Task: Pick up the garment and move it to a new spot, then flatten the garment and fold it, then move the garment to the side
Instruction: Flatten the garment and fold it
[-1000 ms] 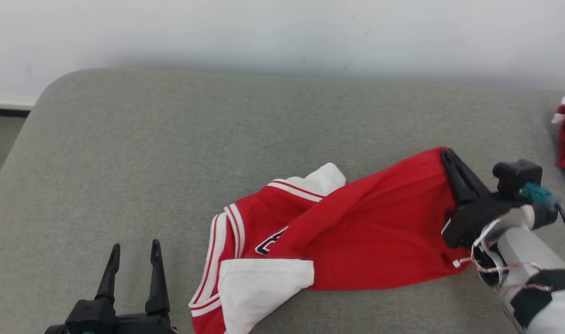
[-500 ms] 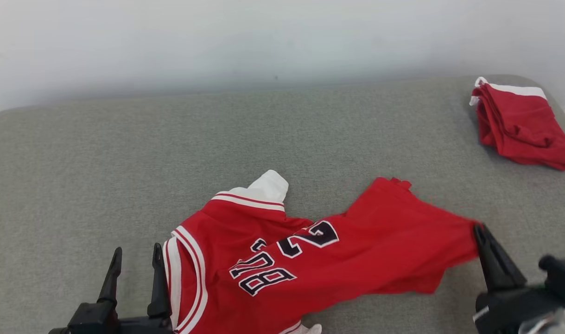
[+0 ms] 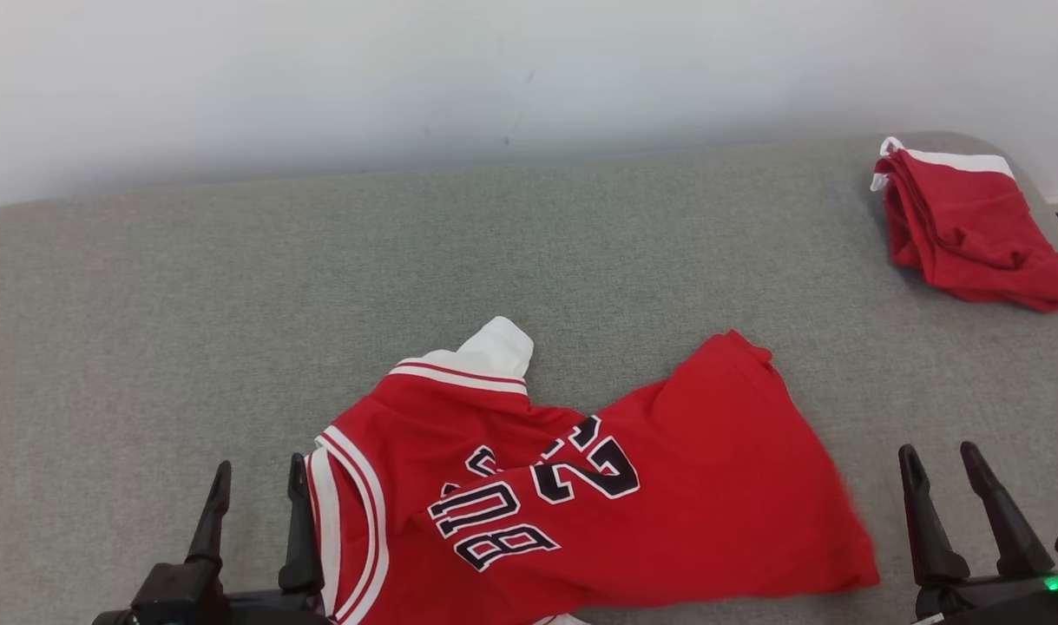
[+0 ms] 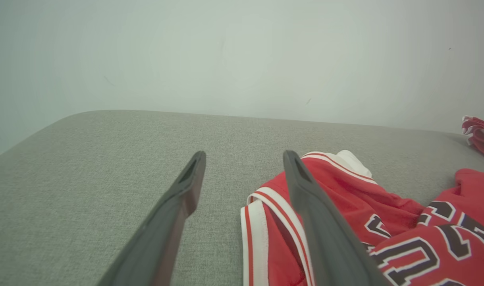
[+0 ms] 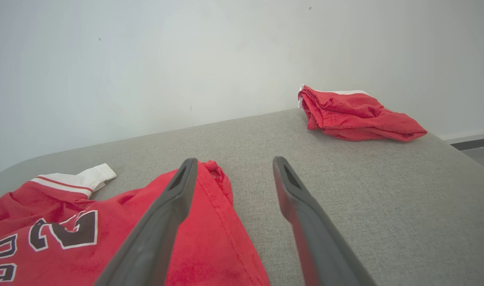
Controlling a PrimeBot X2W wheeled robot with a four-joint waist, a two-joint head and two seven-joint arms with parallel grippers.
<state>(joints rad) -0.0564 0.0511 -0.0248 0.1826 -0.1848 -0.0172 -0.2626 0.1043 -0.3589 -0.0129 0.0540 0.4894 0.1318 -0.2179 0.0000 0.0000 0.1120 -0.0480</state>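
Observation:
The garment (image 3: 633,512) is a red jersey with white trim and dark numerals, lying crumpled on the grey cushioned surface (image 3: 233,286) near its front edge. In the left wrist view the garment (image 4: 357,214) lies just right of my fingers, and in the right wrist view the garment (image 5: 107,226) spreads to the left. My left gripper (image 3: 258,470) stands open beside the jersey's white-striped left edge, holding nothing. Off the jersey's right edge my right gripper (image 3: 938,451) is open and empty, a short gap from the cloth.
A second red garment (image 3: 962,230) with a white band lies bunched at the surface's far right corner, also seen as the red pile (image 5: 357,115). A pale wall (image 3: 494,69) runs behind. Bare grey surface stretches left and back.
My right gripper has let go of the jersey's red edge, opened and pulled back to the lower right. The jersey has dropped flat, numerals up. The camera has swung right.

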